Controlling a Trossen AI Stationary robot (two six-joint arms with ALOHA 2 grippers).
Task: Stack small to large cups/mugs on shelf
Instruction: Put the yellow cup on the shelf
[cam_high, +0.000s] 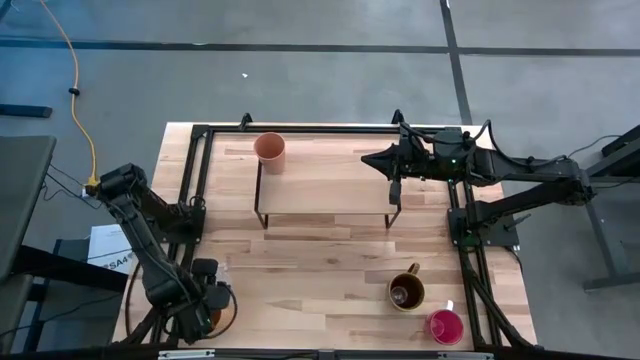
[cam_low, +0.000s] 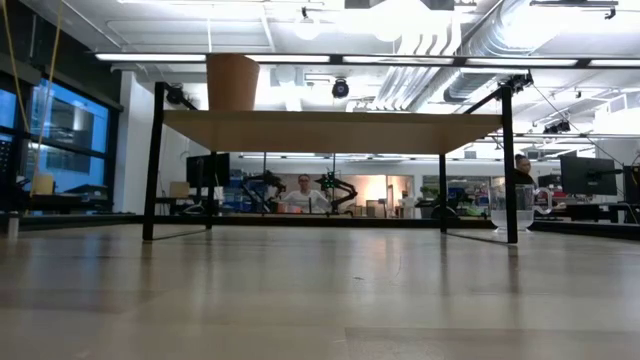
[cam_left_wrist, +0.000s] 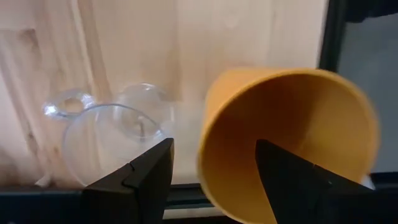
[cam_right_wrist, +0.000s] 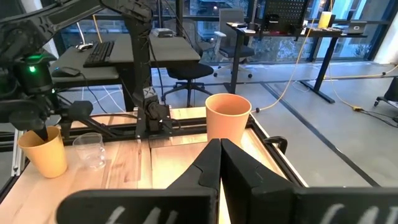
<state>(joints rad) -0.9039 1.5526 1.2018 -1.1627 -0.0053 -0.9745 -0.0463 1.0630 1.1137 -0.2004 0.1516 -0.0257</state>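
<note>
One cup is placed so far: the peach cup (cam_high: 270, 151) stands upright at the far-left end of the shelf (cam_high: 325, 190), well ahead of the right gripper (cam_right_wrist: 219, 163). That gripper hangs over the shelf's right end with its fingers (cam_right_wrist: 205, 165) pressed together and nothing between them.

The left gripper (cam_left_wrist: 211, 165) is low at the near-left corner of the tabletop (cam_high: 320, 270). Its fingers (cam_left_wrist: 140, 174) are about half open. The yellow cup (cam_left_wrist: 286, 137) lies just beyond them with its rim toward one fingertip, apparently not yet clamped; whether it touches a finger cannot be told. A clear glass mug (cam_left_wrist: 112, 134) sits just beside the other finger.

The brown mug (cam_high: 406, 291) and the pink cup (cam_high: 445, 325) stand on the tabletop near the front right, well apart from both sets of fingers. A second glass mug (cam_low: 512, 207) shows in the low view by a shelf leg.

Judgement: early stage. Five cups remain off the shelf; the yellow cup looks next.
</note>
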